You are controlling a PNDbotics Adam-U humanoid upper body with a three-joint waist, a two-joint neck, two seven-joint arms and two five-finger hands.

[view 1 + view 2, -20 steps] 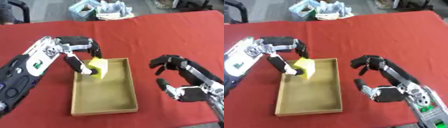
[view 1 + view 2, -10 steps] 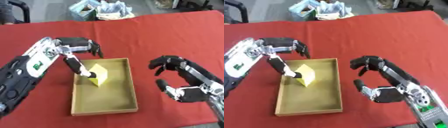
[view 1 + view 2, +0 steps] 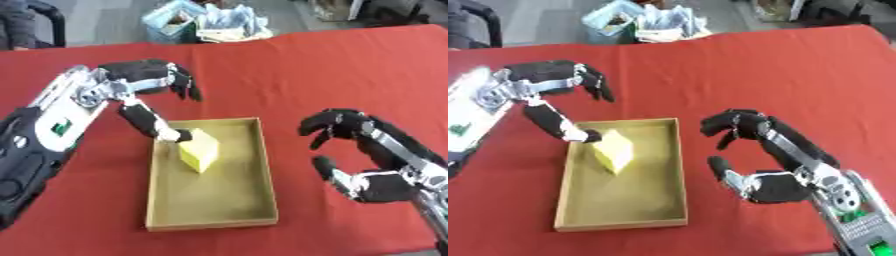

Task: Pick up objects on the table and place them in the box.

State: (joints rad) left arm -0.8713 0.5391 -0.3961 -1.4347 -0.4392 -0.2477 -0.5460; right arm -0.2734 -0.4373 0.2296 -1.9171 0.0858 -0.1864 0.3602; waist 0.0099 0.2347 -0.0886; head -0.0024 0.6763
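Note:
A yellow block [image 3: 199,150] lies tilted inside the shallow brown box [image 3: 267,175], near its far left corner. My left hand [image 3: 118,89] hovers over that corner and is open. Its fingers [image 3: 179,80] are spread well above the block, and only the thumb tip [image 3: 171,134] touches the block's upper left edge. Right of the box, my right hand [image 3: 776,185] hangs over the red cloth, palm turned inward. Its fingers arch loosely with a wide gap to the thumb, and it holds nothing.
The red cloth [image 3: 289,75] covers the table all around the box. A blue basket and crumpled bags [image 3: 206,22] stand beyond the table's far edge. A dark chair back [image 3: 44,20] shows at the upper left.
The yellow block has gone down from between my left fingers and thumb into the box. The fingers have lifted off it and spread. My right hand has stayed put.

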